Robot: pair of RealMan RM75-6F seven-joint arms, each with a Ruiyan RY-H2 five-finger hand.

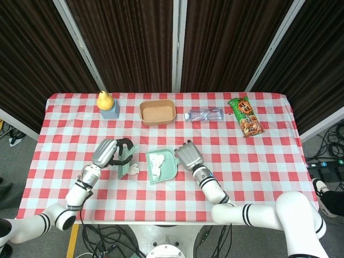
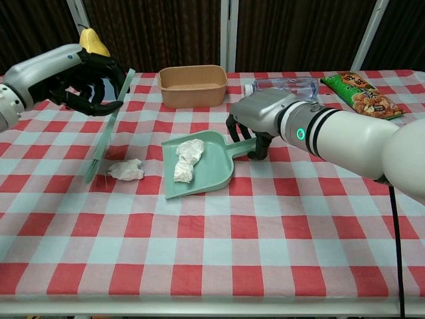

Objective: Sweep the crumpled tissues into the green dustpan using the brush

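The right robot hand (image 2: 255,123) grips the dustpan (image 2: 199,163) handle, steadying it. One tissue (image 2: 187,157) lies inside the dustpan; another tissue (image 2: 126,169) lies left of it. The left robot hand (image 2: 89,83) grasps the brush (image 2: 106,133), bristles left of that tissue, placed to push it toward the dustpan.

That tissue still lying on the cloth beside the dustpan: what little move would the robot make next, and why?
Probably the left hand draws the brush rightwards, pushing the loose tissue toward the green dustpan. The brush tip sits just left of that tissue, the pan's open edge faces it, one tissue already lies inside, and the right hand holds the pan's handle.
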